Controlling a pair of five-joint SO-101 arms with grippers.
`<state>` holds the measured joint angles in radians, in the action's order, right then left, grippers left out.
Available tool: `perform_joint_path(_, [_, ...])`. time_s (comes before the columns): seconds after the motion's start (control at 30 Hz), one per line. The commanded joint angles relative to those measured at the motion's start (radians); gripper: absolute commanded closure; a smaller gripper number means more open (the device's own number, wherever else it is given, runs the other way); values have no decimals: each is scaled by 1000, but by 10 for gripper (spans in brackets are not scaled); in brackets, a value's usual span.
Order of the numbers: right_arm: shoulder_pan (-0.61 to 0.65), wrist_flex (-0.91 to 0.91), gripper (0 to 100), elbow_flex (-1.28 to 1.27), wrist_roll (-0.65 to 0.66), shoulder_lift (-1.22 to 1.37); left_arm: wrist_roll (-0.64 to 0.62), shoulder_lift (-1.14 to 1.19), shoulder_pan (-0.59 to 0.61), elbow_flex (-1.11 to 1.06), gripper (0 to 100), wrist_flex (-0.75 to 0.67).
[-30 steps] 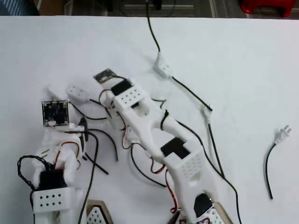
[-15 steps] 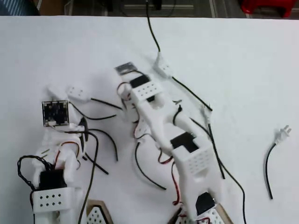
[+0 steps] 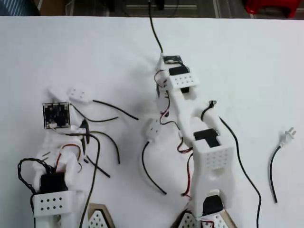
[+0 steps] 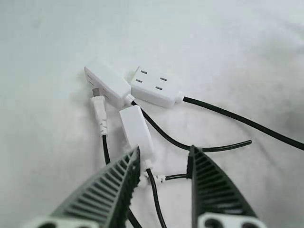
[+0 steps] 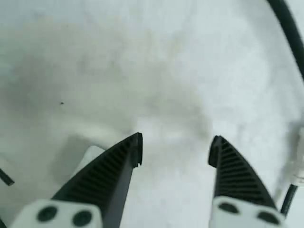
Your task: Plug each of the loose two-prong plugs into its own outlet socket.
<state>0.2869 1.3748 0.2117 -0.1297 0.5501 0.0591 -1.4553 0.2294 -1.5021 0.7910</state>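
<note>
Looks barely begun: one two-prong plug (image 3: 288, 135) loose on its thin black cord (image 3: 270, 173), well apart from any socket; a slim white plug (image 4: 99, 110) beside the blocky plastic outlet socket (image 4: 155, 86), seemingly unseated. Spread and empty, both ribbed left gripper (image 4: 164, 151) near that socket and right gripper (image 5: 177, 138) over matte table (image 3: 247, 57)

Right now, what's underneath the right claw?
The open right claw hangs over bare white table; a white block pokes in beside one finger. From above, the arm hides where the black cable ends.
</note>
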Motion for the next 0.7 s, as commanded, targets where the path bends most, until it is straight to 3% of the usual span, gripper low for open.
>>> perform_joint_path(0.0, [1,105,700,150,-6,-142,9,-13,-8,8,827,-6])
perform_joint_path(0.23, [-84,262,700,345,-6,-329,9,-13,-7,14,827,-6])
perform_joint_path(0.67, [-291,332,700,190,-6,-377,3,38,119,213,826,44])
